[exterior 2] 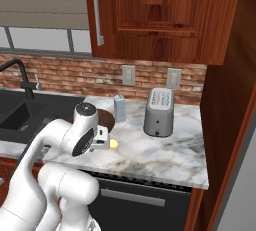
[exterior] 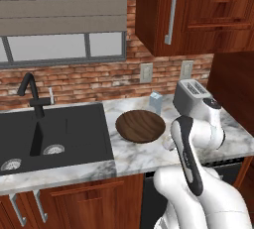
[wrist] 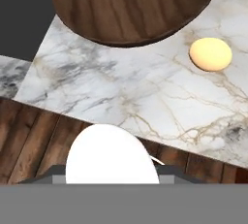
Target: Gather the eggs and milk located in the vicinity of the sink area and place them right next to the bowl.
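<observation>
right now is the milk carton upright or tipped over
Upright. The milk stands on its base on the marble counter behind the bowl, lighter top up.

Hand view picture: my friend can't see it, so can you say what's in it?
A small pale yellow egg lies on the white marble counter, close beside a wide dark wooden bowl but not touching it. The black sink fills one corner, and a brown wooden plank floor shows below the counter's edge.
</observation>
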